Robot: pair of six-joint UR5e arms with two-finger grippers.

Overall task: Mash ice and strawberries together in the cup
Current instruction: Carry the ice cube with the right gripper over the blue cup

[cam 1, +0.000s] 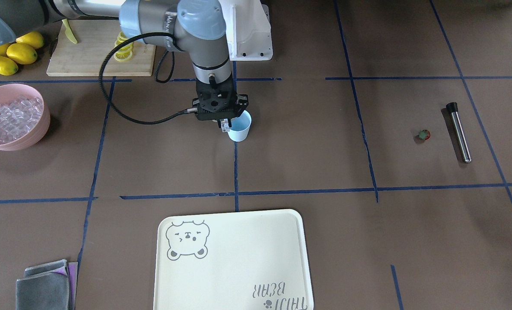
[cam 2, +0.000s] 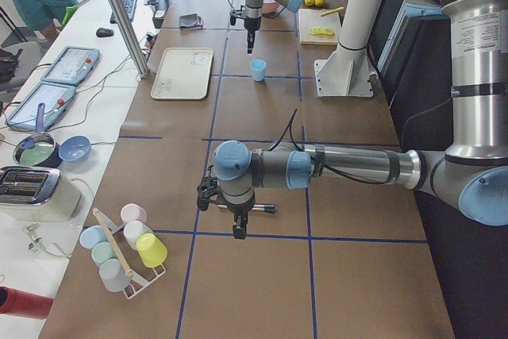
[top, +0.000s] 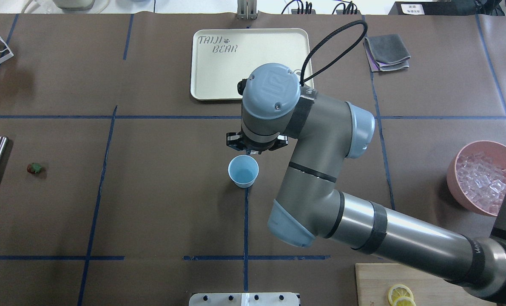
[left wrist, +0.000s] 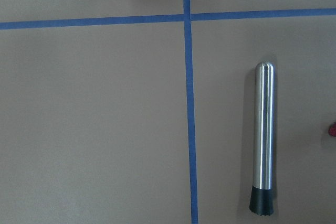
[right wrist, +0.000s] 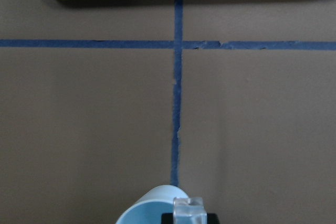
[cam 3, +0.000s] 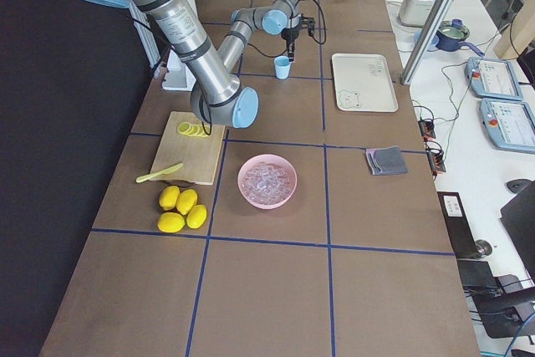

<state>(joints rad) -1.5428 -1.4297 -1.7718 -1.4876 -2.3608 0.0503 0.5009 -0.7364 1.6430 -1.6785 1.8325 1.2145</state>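
The pale-blue cup (cam 1: pixel 240 128) (top: pixel 243 171) stands upright at the table's middle, and its inside shows plain blue from overhead. My right gripper (cam 1: pixel 226 125) (right wrist: pixel 188 215) hangs over the cup's rim, shut on one clear ice cube (right wrist: pixel 188 207). More ice (cam 1: pixel 8 118) fills the pink bowl (cam 1: pixel 36 129). The strawberry (cam 1: pixel 423 135) (top: pixel 34 168) lies beside a steel muddler (cam 1: pixel 459 131) (left wrist: pixel 262 135). My left gripper (cam 2: pixel 238 230) hovers to one side of the muddler. It shows only in the left side view, so I cannot tell its state.
A cream tray (cam 1: pixel 239 275) lies beyond the cup from the robot. A cutting board (cam 1: pixel 88 56) with lemon slices and whole lemons (cam 1: pixel 15 54) sit near the base. Grey cloths (cam 1: pixel 45 286) lie at a corner. A rack of cups (cam 2: pixel 127 244) stands at the left end.
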